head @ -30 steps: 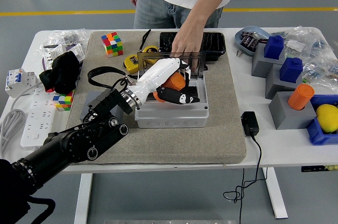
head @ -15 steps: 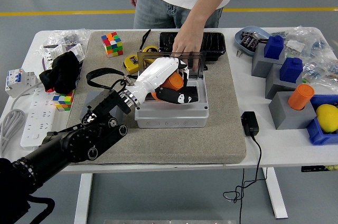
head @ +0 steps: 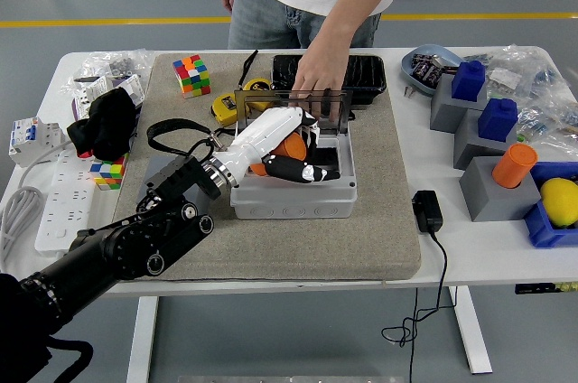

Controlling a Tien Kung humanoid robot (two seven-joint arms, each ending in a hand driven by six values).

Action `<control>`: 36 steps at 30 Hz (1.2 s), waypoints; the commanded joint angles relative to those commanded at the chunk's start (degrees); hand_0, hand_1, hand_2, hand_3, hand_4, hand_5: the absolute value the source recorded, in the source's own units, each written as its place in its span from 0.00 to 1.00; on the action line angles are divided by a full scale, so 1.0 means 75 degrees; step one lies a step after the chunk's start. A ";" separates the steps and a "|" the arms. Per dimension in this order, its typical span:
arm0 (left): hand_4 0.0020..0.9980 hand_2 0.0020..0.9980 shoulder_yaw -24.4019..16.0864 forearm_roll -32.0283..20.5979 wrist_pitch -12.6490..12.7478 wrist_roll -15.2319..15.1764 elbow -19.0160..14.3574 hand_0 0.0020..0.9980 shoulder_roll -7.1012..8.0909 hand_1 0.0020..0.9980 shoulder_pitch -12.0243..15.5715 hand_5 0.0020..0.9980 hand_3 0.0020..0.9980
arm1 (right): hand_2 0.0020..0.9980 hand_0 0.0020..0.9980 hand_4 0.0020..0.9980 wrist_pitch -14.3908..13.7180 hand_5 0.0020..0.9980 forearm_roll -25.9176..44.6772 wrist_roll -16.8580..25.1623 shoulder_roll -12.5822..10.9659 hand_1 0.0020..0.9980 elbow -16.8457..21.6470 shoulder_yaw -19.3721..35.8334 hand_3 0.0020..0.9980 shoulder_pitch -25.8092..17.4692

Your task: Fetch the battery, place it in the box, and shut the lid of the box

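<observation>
No legible text on the table.
Print on the bagged items (head: 113, 71) at far left and the circuit breaker (head: 24, 139) is too small to read.

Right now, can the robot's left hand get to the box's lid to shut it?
Probably not yet. The left hand sits in the box, apparently wrapped around the orange battery, and a person's hand holds the upright lid.

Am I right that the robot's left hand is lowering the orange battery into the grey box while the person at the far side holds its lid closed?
Not quite: the head view shows the person's hand holding the lid upright and open, not closed. The left hand does have the orange battery over the grey box.
</observation>
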 joint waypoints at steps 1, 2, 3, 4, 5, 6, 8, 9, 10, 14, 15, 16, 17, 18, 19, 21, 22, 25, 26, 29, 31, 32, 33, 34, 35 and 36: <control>1.00 0.54 -0.0009 0.0028 -0.0022 0.0015 -0.0003 0.68 0.0000 0.64 0.0001 0.67 0.46 | 0.73 0.80 1.00 -0.0001 1.00 0.0001 -0.0001 0.0001 0.75 0.0001 -0.0002 0.78 0.0001; 1.00 0.54 -0.0024 0.0066 -0.0049 0.0037 -0.0015 0.68 0.0000 0.64 -0.0001 0.67 0.46 | 0.73 0.80 1.00 -0.0001 1.00 -0.0006 -0.0005 0.0000 0.75 0.0002 -0.0005 0.78 0.0005; 1.00 0.81 -0.0031 0.0081 -0.0059 0.0046 -0.0020 1.00 0.0000 0.93 -0.0003 0.80 0.75 | 0.73 0.80 1.00 -0.0001 1.00 -0.0009 -0.0007 0.0000 0.75 0.0003 -0.0006 0.78 0.0006; 1.00 0.81 -0.0043 0.0159 -0.0101 0.0106 -0.0088 1.00 0.0000 0.93 -0.0003 0.80 0.75 | 0.73 0.80 1.00 -0.0001 1.00 -0.0011 -0.0010 0.0001 0.75 0.0004 0.0000 0.78 0.0013; 1.00 0.81 -0.0047 0.0192 -0.0123 0.0137 -0.0131 1.00 0.0000 0.93 -0.0002 0.80 0.75 | 0.73 0.80 1.00 -0.0001 1.00 -0.0013 -0.0011 0.0002 0.75 0.0005 0.0005 0.78 0.0016; 1.00 0.81 -0.0043 0.0233 -0.0191 0.0221 -0.0283 1.00 0.0000 0.93 0.0004 0.80 0.75 | 0.73 0.80 1.00 0.0000 1.00 -0.0013 -0.0012 0.0003 0.75 0.0009 0.0015 0.78 0.0015; 1.00 0.81 -0.0051 0.0297 -0.0257 0.0307 -0.0460 1.00 0.0000 0.93 0.0007 0.80 0.75 | 0.73 0.80 1.00 0.0003 1.00 -0.0017 -0.0016 0.0001 0.75 0.0008 0.0020 0.78 0.0015; 1.00 0.94 -0.0079 0.0387 -0.0304 0.0387 -0.0650 1.00 0.0000 1.00 0.0016 0.87 0.86 | 0.73 0.80 1.00 0.0008 1.00 -0.0035 -0.0023 0.0002 0.75 0.0000 0.0044 0.78 0.0014; 1.00 0.94 -0.0106 0.0444 -0.0334 0.0442 -0.0850 1.00 0.0000 1.00 0.0024 0.87 0.86 | 0.73 0.80 1.00 0.0010 1.00 -0.0044 -0.0027 0.0003 0.75 -0.0004 0.0059 0.78 0.0012; 1.00 0.94 -0.0258 0.0652 -0.0512 0.0683 -0.1754 1.00 0.0000 1.00 0.0069 0.87 0.86 | 0.73 0.80 1.00 0.0013 1.00 -0.0052 -0.0027 0.0008 0.75 -0.0001 0.0078 0.78 0.0009; 1.00 0.87 -0.0324 0.0715 -0.0609 0.0771 -0.1905 1.00 0.0000 0.99 0.0091 0.88 0.81 | 0.73 0.80 1.00 0.0011 1.00 -0.0051 -0.0025 0.0009 0.75 0.0001 0.0080 0.78 0.0011; 1.00 0.87 -0.0432 0.0800 -0.0881 0.0971 -0.2201 1.00 0.0000 0.99 0.0121 0.88 0.81 | 0.73 0.80 1.00 0.0007 1.00 -0.0050 -0.0023 0.0011 0.75 0.0004 0.0083 0.78 0.0014; 1.00 0.87 -0.0602 0.0774 -0.1153 0.1199 -0.2469 1.00 0.0000 0.99 0.0181 0.88 0.81 | 0.73 0.80 1.00 0.0000 1.00 -0.0051 -0.0018 0.0016 0.75 0.0008 0.0092 0.78 0.0012; 1.00 0.87 -0.0708 0.0759 -0.1416 0.1371 -0.2695 1.00 0.0000 0.99 0.0205 0.88 0.81 | 0.73 0.80 1.00 -0.0003 1.00 -0.0051 -0.0016 0.0017 0.75 0.0010 0.0095 0.78 0.0012; 1.00 0.87 -0.0878 0.0520 -0.1713 0.1633 -0.2967 1.00 0.0000 0.99 0.0255 0.88 0.81 | 0.73 0.80 1.00 -0.0001 1.00 -0.0048 -0.0017 0.0022 0.75 0.0009 0.0089 0.78 0.0015; 1.00 0.68 -0.1163 -0.0032 -0.2391 0.2243 -0.3501 0.67 0.0000 0.70 0.0332 0.90 0.65 | 0.73 0.80 1.00 -0.0001 1.00 -0.0044 -0.0015 0.0025 0.74 0.0009 0.0086 0.78 0.0018; 1.00 0.68 -0.1316 -0.0301 -0.2689 0.2523 -0.3725 0.67 0.0000 0.70 0.0388 0.90 0.65 | 0.73 0.80 1.00 0.0003 1.00 -0.0061 -0.0020 0.0031 0.74 0.0003 0.0105 0.78 0.0018; 1.00 0.68 -0.1677 -0.1245 -0.3632 0.3376 -0.4093 0.67 0.0000 0.70 0.0499 0.90 0.65 | 0.73 0.80 1.00 0.0009 1.00 -0.0074 -0.0030 0.0040 0.74 -0.0005 0.0106 0.78 0.0015; 1.00 0.68 -0.1852 -0.1592 -0.3980 0.3701 -0.4119 0.67 0.0000 0.70 0.0543 0.90 0.65 | 0.73 0.80 1.00 0.0007 1.00 -0.0076 -0.0029 0.0046 0.74 -0.0009 0.0115 0.78 0.0013; 1.00 0.67 -0.2173 -0.2536 -0.4923 0.4202 -0.4002 0.58 0.0000 0.67 0.0609 0.91 0.63 | 0.73 0.80 1.00 0.0000 1.00 -0.0057 -0.0022 0.0058 0.74 -0.0010 0.0100 0.78 0.0021; 1.00 0.67 -0.2341 -0.3181 -0.5492 0.3981 -0.3975 0.58 0.0000 0.67 0.0656 0.91 0.63 | 0.73 0.80 1.00 -0.0009 1.00 -0.0044 -0.0014 0.0064 0.74 -0.0004 0.0091 0.78 0.0025; 1.00 0.67 -0.2475 -0.3529 -0.5481 0.3797 -0.3966 0.58 0.0000 0.67 0.0701 0.91 0.63 | 0.73 0.80 1.00 -0.0013 1.00 -0.0042 -0.0013 0.0066 0.74 -0.0004 0.0088 0.78 0.0027; 1.00 0.73 -0.2688 -0.3827 -0.5194 0.3516 -0.3958 0.70 0.0000 0.74 0.0740 0.92 0.71 | 0.73 0.80 1.00 -0.0015 1.00 -0.0042 -0.0012 0.0068 0.74 -0.0004 0.0086 0.78 0.0028; 1.00 0.73 -0.2940 -0.4125 -0.4920 0.3247 -0.3942 0.70 0.0000 0.74 0.0780 0.92 0.71 | 0.73 0.80 1.00 -0.0017 1.00 -0.0038 -0.0010 0.0070 0.74 -0.0001 0.0083 0.78 0.0027; 1.00 0.73 -0.3271 -0.4473 -0.4573 0.2914 -0.3931 0.70 0.0000 0.74 0.0801 0.92 0.71 | 0.73 0.80 1.00 -0.0017 1.00 -0.0034 -0.0010 0.0071 0.74 0.0001 0.0079 0.78 0.0027; 1.00 0.73 -0.3594 -0.4820 -0.4225 0.2613 -0.3926 0.70 0.0000 0.74 0.0797 0.92 0.71 | 0.73 0.80 1.00 -0.0014 1.00 -0.0033 -0.0014 0.0070 0.74 -0.0001 0.0074 0.78 0.0028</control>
